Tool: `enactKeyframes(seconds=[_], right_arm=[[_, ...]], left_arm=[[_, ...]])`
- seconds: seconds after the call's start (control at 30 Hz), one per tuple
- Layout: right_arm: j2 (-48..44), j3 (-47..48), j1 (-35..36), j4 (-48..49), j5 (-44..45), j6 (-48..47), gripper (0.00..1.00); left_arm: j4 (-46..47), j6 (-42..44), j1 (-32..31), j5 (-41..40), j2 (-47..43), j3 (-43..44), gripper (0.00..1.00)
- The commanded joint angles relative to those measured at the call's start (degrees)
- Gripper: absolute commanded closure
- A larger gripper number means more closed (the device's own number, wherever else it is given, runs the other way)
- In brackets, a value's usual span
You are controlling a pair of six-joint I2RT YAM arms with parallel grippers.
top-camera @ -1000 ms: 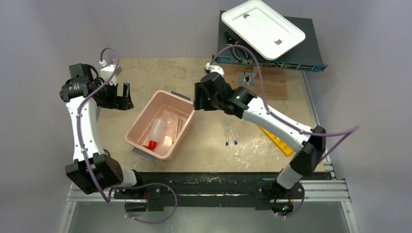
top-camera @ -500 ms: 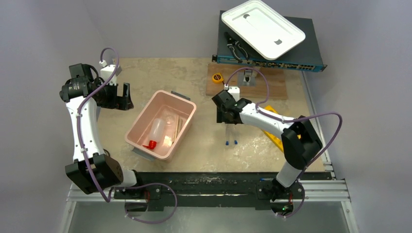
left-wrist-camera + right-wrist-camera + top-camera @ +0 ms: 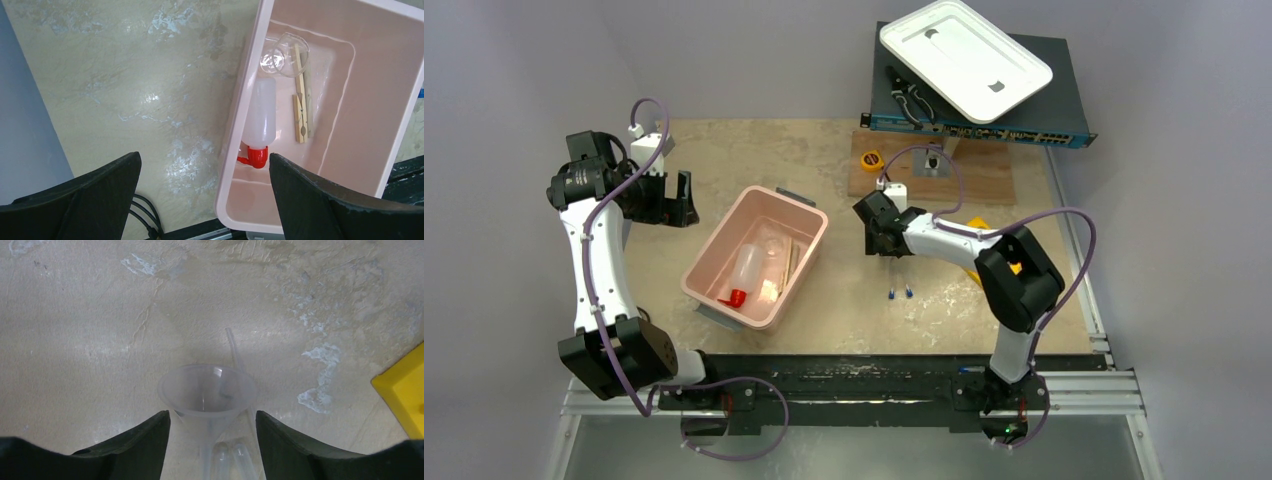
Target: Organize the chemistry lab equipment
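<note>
Right gripper (image 3: pixel 212 415): jaws bracket a clear funnel (image 3: pixel 207 387); cannot tell if pinched or only flanked | blue-tipped tubes (image 3: pixel 899 290): on the table directly below it, between pink bin (image 3: pixel 809 215) and yellow rack (image 3: pixel 402 390); long axis near–far, tips nearward | left gripper (image 3: pixel 204 165): spread wide, empty, well apart left of bin.

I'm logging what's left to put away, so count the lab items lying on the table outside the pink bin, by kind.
tubes with blue tips: 2
clear funnel: 1
yellow rack: 1
thin clear rod: 1
Total: 5
</note>
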Motion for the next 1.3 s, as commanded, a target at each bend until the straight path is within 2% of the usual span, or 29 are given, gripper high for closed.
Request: enactKeyframes(seconds=[0.0,0.13,0.4,0.5,0.57,0.6,0.87,1.1,1.27], right_arm=[[1.1,1.5,-0.1,3.4,-0.4,0.1,0.41],[2.5,2.0,0.1,4.2,-2.2,0.6,0.48],[5.2,5.2,2.2,3.7,-2.7,0.3,0.55],[6.2,6.2,3.0,3.5,-2.6,0.2,0.67],[6.4,6.6,3.4,3.5,-2.4,0.1,0.91],[6.4,6.7,3.6,3.5,-2.2,0.2,0.99],[2.3,10.9,6.3,-1.0,-0.4,-0.2,1.00],[-3.8,26.2,13.6,-8.0,-0.7,-1.3,1.00],[-1.5,35.5,19.9,-7.7,-5.9,-3.0,0.99]], left_arm=[[0.5,0.3,0.5,0.3,0.3,0.7,0.00],[0.6,0.1,0.5,0.4,0.6,0.7,0.00],[0.6,0.1,0.5,0.3,0.5,0.9,0.00],[0.5,0.1,0.5,0.3,0.4,1.0,0.00],[0.5,0.2,0.5,0.3,0.3,1.0,0.00],[0.5,0.3,0.5,0.1,0.3,1.0,0.00],[0.6,0.3,0.5,0.0,0.4,1.1,0.00],[0.6,0.0,0.5,0.6,0.7,1.5,0.00],[0.5,0.0,0.5,0.6,0.6,1.4,0.00]])
